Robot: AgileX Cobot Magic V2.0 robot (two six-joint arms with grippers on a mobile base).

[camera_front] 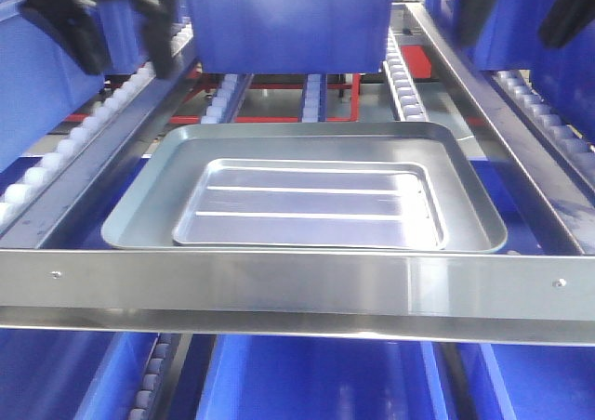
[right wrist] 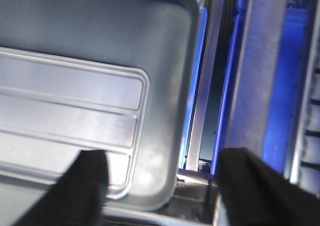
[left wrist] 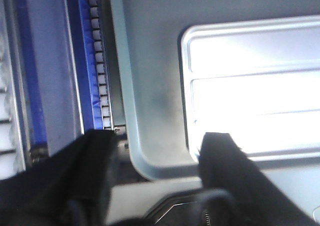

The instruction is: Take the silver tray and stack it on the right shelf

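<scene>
A shiny silver tray (camera_front: 307, 206) lies inside a larger, duller grey tray (camera_front: 307, 139) on the roller shelf in the front view. My left gripper (camera_front: 121, 34) hangs open and empty at the top left. In the left wrist view the left gripper (left wrist: 157, 158) straddles a corner of the grey tray (left wrist: 150, 86), and the silver tray (left wrist: 250, 86) shows bright beside it. My right gripper (camera_front: 521, 11) hangs open and empty at the top right. In the right wrist view the right gripper (right wrist: 165, 183) straddles a corner of the grey tray (right wrist: 165, 61), with the silver tray (right wrist: 65, 106) to the left.
A steel front bar (camera_front: 297, 285) crosses just before the trays. White roller rails (camera_front: 84, 132) run on the left and right (camera_front: 404, 76). Blue bins stand behind (camera_front: 288, 16), at the left (camera_front: 37, 85), at the right (camera_front: 548, 76) and on the level below (camera_front: 316, 383).
</scene>
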